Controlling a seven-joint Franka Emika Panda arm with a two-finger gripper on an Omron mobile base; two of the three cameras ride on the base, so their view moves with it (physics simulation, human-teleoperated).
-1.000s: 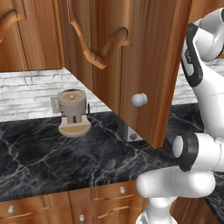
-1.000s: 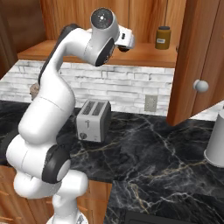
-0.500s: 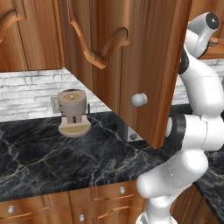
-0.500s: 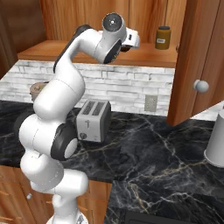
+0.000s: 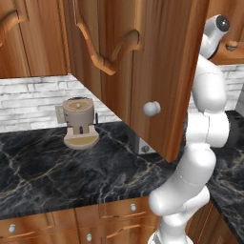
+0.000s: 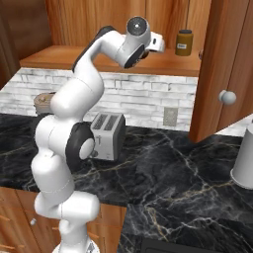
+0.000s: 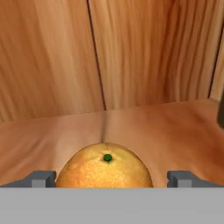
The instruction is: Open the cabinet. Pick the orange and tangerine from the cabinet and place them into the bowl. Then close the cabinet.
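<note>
Resting on the cabinet shelf near its front edge, an orange-coloured fruit sits between the wide-open gripper tips, ungrasped. Cabinet door stands open; judged remaining: both fruit transfers to the bowl, then closing the door.

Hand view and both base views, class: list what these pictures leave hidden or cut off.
- Fruit in the hand view: lower half hidden behind the grey gripper body; orange or tangerine cannot be told.
- Gripper: jaws wide, tips barely showing; contact with the fruit unclear.
- Cabinet interior, left base view: screened by its open door.
- Jar, right base view: label too small.
</note>
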